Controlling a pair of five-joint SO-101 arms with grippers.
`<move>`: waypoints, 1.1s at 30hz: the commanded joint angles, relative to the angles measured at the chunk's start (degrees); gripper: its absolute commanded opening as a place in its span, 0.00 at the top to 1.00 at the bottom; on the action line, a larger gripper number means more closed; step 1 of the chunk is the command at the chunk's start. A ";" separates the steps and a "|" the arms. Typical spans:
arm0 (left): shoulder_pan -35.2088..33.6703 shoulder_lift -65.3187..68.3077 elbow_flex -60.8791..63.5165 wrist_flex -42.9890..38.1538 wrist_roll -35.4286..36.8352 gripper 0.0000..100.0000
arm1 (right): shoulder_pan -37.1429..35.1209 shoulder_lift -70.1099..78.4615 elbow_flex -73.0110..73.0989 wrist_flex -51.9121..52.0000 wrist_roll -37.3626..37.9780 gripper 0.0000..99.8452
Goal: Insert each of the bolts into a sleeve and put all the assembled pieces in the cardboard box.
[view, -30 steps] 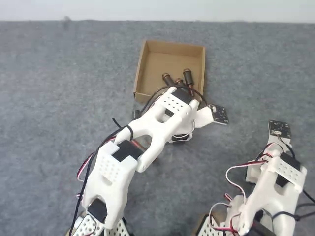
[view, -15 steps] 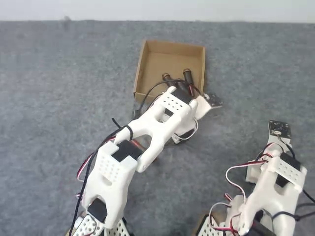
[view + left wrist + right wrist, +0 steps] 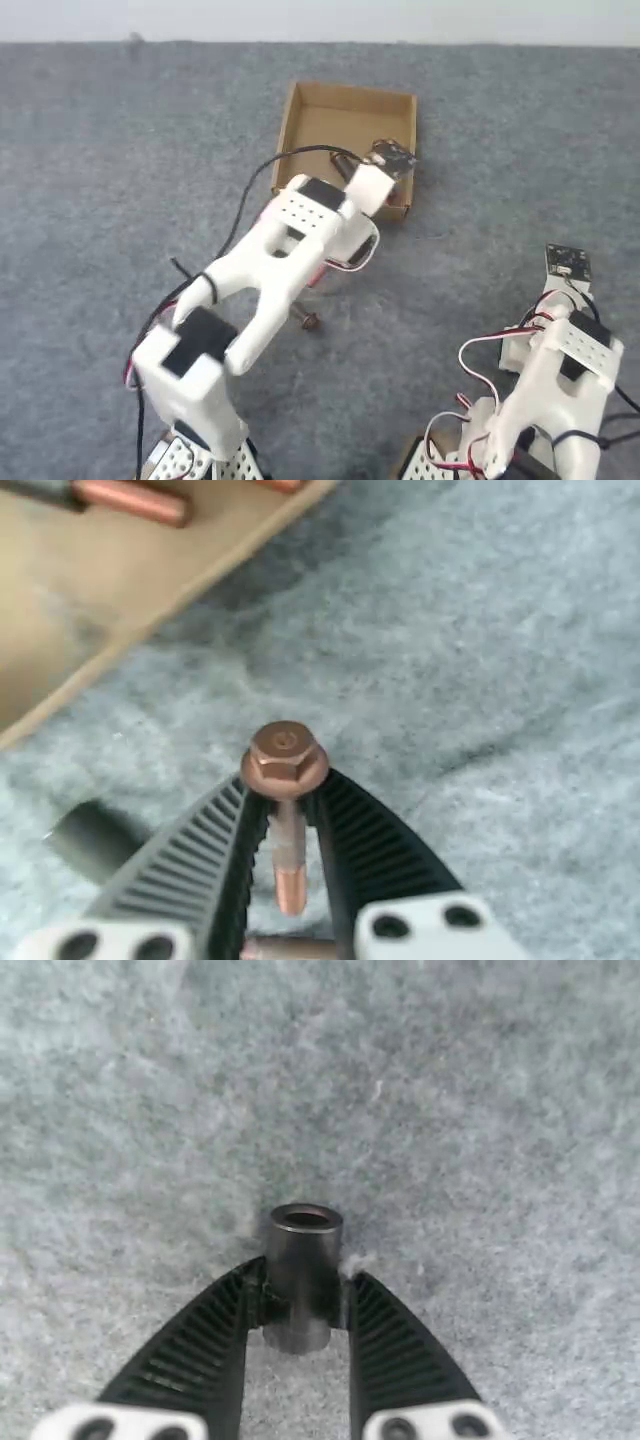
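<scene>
One cardboard box (image 3: pixel 350 90) is holding at least two assembled pieces (image 3: pixel 130 498). The right gripper (image 3: pixel 305 1285) is clamping one sleeve (image 3: pixel 305 1245) by its wall. The left gripper (image 3: pixel 285 788) is pinching one bolt (image 3: pixel 285 752) under its head, near the box; a second bolt (image 3: pixel 308 321) is lying loose. Likely light, rigid, slippery.

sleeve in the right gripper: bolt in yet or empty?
Empty. The sleeve, clamped in the right gripper, shows an open dark bore with no bolt head; a bolt is held by the left gripper.
</scene>
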 commanded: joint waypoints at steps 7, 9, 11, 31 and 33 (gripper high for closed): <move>-5.19 -17.76 7.52 -2.64 2.46 0.96 | 0.40 -1.63 -0.26 -0.40 0.53 0.99; -7.03 -20.75 9.63 -4.04 5.36 0.96 | 0.40 -1.63 -0.26 -0.40 0.53 0.99; -9.76 -23.56 12.09 -5.89 7.30 0.96 | 0.40 -1.63 -0.26 -0.40 0.53 0.99; -42.11 -48.53 46.11 -23.38 8.09 0.96 | -9.27 -2.07 -0.35 -1.71 0.88 0.99; -42.81 -50.64 50.68 -25.49 7.91 0.96 | -12.18 -2.15 -0.62 -4.44 0.88 0.99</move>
